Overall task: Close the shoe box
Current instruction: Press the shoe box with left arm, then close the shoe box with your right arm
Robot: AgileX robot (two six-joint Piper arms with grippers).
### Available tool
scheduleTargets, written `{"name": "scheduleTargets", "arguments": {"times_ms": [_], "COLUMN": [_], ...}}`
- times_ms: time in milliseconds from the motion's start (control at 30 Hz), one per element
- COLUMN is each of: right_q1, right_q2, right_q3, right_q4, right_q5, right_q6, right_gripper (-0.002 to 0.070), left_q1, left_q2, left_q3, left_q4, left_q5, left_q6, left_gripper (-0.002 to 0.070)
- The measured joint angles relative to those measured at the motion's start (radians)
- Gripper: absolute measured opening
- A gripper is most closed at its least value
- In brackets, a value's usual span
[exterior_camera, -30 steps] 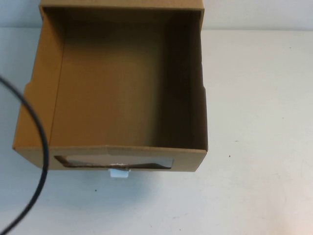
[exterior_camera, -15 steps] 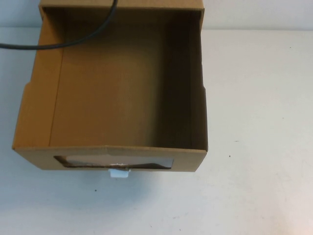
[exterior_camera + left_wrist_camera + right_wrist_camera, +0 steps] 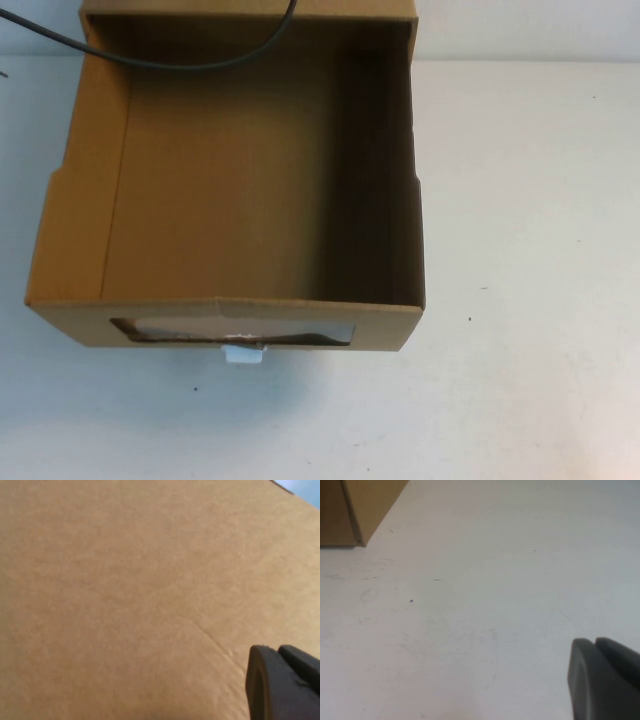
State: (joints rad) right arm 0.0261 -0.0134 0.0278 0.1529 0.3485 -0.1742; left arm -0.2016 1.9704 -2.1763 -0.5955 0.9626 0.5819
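Observation:
The shoe box is brown cardboard, open with its lid raised at the back and empty inside. Its front has a clear window with a small white pull just below. Neither gripper shows in the high view. In the left wrist view my left gripper is shut, empty, and close against a plain cardboard face that fills the picture. In the right wrist view my right gripper is shut over bare table, with a corner of the box some way off.
A black cable arcs over the box's back edge in the high view. The white table stretches to the right of the box and in front of it.
The black cable has swung from the table left of the box up to its back edge. The box has not moved.

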Motion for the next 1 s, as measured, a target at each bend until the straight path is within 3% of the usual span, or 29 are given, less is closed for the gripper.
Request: {"name": "scheduleTargets", "arguments": {"times_ms": [367, 733, 900, 1000], "right_q1": [0.0, 0.0, 0.0, 0.0], "right_q2": [0.0, 0.0, 0.04, 0.207], "right_q3": [0.0, 0.0, -0.135, -0.305], "right_q4": [0.044, 0.614, 0.664, 0.603], "right_q5": [-0.018, -0.318, -0.108, 0.118], "right_q6": [0.0, 0.0, 0.0, 0.0], "right_gripper": [-0.0011, -0.0011, -0.0011, -0.0011], "left_q1": [0.0, 0.0, 0.002, 0.002], "left_q2": [0.053, 0.056, 0.056, 0.056], "left_q3": [-0.006, -0.008, -0.008, -0.008], "left_q4": [-0.024, -0.03, -0.032, -0.032], "left_q5": [-0.019, -0.023, -0.024, -0.024], "left_q6": [0.01, 0.011, 0.013, 0.015], "left_gripper": [-0.0002, -0.0002, -0.0002, -0.0002]}}
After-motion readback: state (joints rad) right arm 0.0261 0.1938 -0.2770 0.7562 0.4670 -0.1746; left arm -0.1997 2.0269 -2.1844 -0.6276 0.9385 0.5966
